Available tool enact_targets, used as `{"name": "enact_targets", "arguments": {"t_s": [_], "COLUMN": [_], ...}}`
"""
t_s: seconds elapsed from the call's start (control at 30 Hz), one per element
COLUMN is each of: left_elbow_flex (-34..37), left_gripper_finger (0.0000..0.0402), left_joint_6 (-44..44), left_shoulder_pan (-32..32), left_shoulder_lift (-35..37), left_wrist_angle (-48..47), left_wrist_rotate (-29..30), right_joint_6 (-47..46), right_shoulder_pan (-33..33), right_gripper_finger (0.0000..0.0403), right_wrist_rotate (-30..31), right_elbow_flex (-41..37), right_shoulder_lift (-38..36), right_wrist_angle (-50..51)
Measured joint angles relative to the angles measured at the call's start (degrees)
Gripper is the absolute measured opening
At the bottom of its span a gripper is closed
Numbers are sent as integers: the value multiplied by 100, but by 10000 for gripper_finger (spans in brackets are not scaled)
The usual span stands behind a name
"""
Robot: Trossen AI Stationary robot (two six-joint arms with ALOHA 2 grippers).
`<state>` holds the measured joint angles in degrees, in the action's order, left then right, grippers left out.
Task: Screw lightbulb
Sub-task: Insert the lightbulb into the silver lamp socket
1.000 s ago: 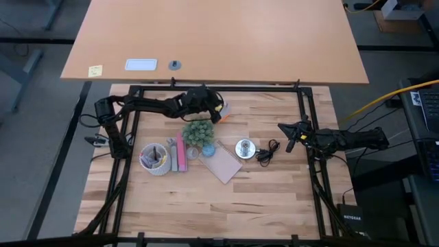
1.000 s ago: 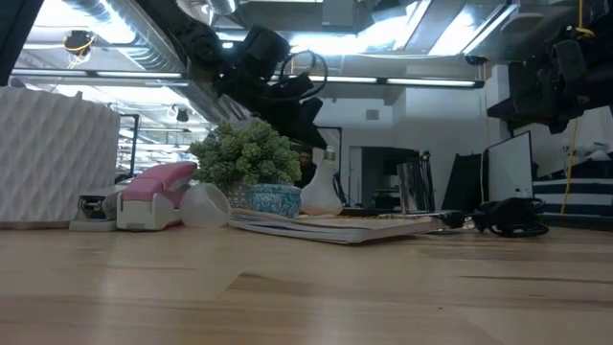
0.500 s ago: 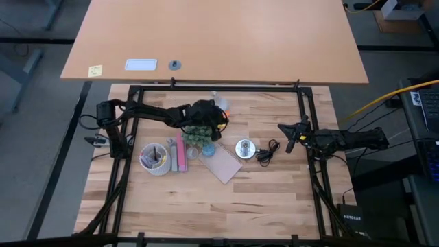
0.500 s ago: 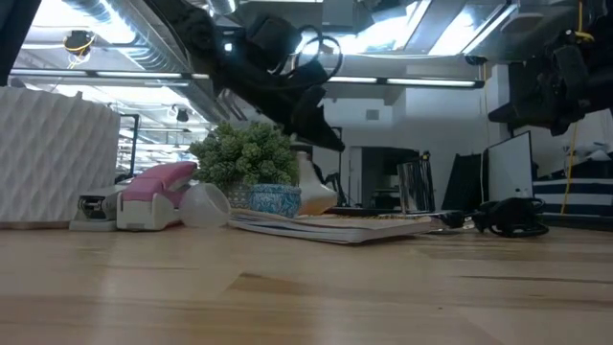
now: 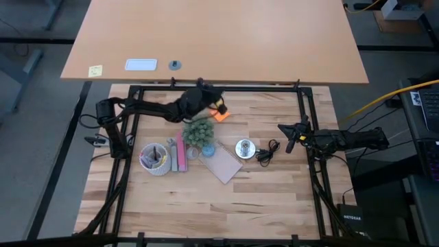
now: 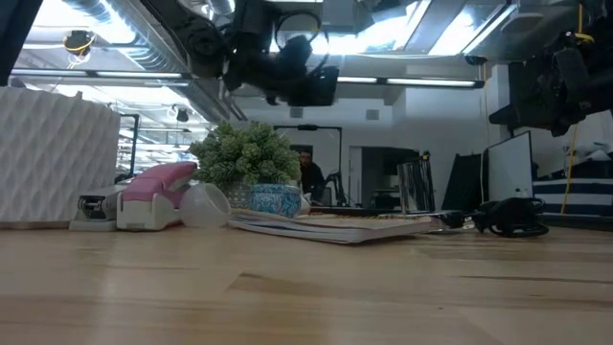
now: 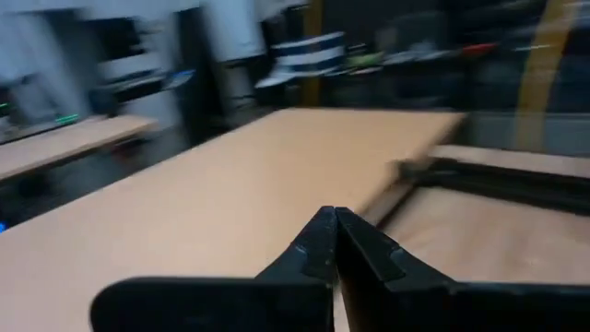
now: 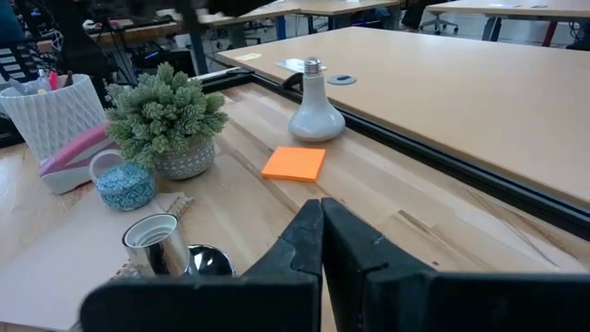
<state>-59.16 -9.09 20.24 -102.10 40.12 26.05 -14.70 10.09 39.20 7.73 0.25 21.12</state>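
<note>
A pale wooden bench (image 5: 226, 199) framed by black rails fills the middle of the overhead picture, with a larger tan tabletop (image 5: 212, 34) beyond its far edge. Past the bench the level view looks into a bright workshop with ceiling lights and monitors.

The left tool (image 5: 204, 98) hangs raised above the far edge of the bench, its two fingers pressed together with nothing between them, as its own wrist view shows. The right tool (image 5: 291, 136) waits at the right rail, fingers likewise closed and empty.

The lightbulb (image 8: 316, 109) stands on its globe near the far rail, screw base up, free of both tools. From above it seems to sit right under or just beside the left tool, which hides it there. An orange sticky pad (image 8: 293, 163) lies just beside it, and a potted plant (image 8: 168, 120) stands nearer the middle.

The bulb has a frosted white globe narrowing to a grey threaded cap.
</note>
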Motion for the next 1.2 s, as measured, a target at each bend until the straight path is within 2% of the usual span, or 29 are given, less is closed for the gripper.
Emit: {"name": "enact_targets", "arguments": {"t_s": [0.1,0.37,0.43,0.57,0.7,1.2], "left_elbow_flex": [0,2,2,2,2,-22], "left_gripper_finger": [0,0,0,0,0,0], "left_joint_6": [32,904,1120,1335,1305,1017], "left_shoulder_pan": [294,1230,1410,1641,1696,1424], "left_shoulder_lift": [0,-2,-2,-2,-4,21], "left_wrist_angle": [-181,-1165,-1469,-1968,-2129,-2550], "left_wrist_rotate": [353,380,198,-520,-1131,-2277], "right_joint_6": [0,0,0,0,0,2], "right_shoulder_pan": [0,1,1,0,2,0], "right_gripper_finger": [5,5,5,5,5,5], "right_wrist_rotate": [0,0,0,13,20,24], "right_elbow_flex": [0,0,0,0,0,0], "right_shoulder_lift": [0,0,0,0,0,-1], "right_wrist_angle": [2,2,2,4,4,5]}}
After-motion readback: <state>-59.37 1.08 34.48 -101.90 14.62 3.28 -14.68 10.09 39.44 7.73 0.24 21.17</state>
